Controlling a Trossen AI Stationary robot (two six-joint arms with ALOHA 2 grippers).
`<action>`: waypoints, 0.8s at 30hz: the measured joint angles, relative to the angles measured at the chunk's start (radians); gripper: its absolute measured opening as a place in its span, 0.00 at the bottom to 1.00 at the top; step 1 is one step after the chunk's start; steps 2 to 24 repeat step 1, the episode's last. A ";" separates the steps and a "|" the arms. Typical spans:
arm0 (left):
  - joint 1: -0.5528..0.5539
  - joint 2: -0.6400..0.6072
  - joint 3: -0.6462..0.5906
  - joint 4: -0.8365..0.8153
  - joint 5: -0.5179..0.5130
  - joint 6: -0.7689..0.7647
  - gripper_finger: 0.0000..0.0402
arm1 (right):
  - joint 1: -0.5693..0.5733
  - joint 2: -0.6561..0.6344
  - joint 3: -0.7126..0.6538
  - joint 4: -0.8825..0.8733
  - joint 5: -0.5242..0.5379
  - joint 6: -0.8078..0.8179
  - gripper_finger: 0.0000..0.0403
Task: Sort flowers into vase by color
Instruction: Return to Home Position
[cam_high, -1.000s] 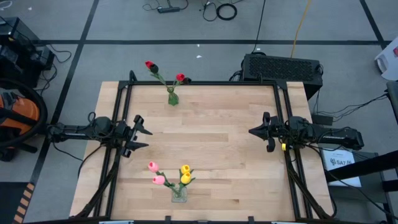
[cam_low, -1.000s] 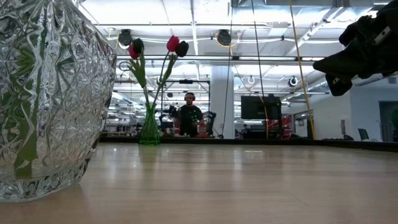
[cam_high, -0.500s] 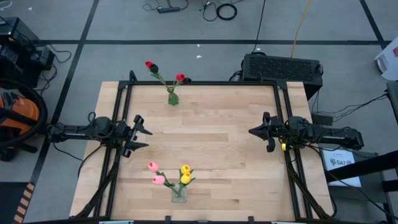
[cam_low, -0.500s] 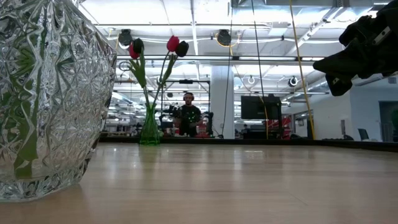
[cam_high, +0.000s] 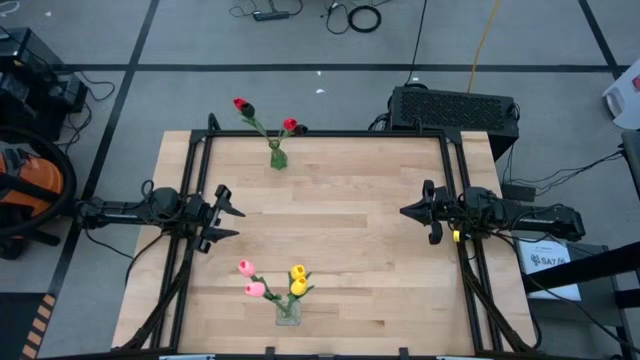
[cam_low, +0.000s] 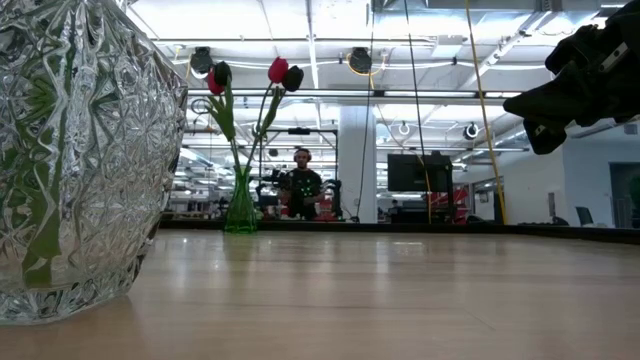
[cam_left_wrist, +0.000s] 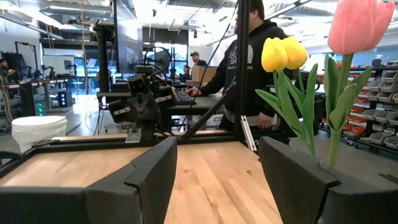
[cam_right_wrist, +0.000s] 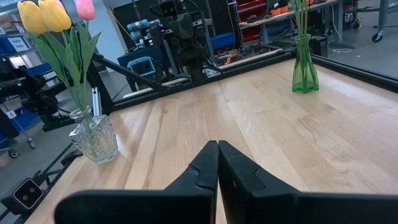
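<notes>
A green glass vase (cam_high: 278, 157) stands near the table's far edge; red and dark tulips (cam_high: 243, 106) stick up from its mouth on long stems. A clear cut-glass vase (cam_high: 288, 311) stands near the front edge and holds pink tulips (cam_high: 246, 268) and yellow tulips (cam_high: 297, 273). At the table's left side my left gripper (cam_high: 231, 221) stands open and raised above the wood, with nothing between its fingers. At the right side my right gripper (cam_high: 404, 211) is shut and raised too, holding nothing. Both point toward the table's middle.
The black frame rails (cam_high: 196, 150) run along the table's edges. A black box (cam_high: 455, 108) stands on the floor beyond the far right corner. A person (cam_low: 303, 185) sits in the room behind the table, and another stands beside it in the left wrist view.
</notes>
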 joint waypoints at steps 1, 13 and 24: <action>0.000 0.000 0.000 0.000 0.000 0.000 0.59 | 0.000 0.000 0.000 0.000 0.000 0.000 0.01; 0.000 0.000 0.000 0.000 0.000 0.000 0.59 | 0.000 0.000 0.000 0.000 0.000 0.000 0.01; 0.000 0.000 0.000 0.000 0.000 0.000 0.59 | 0.000 0.000 0.000 0.000 0.000 0.000 0.01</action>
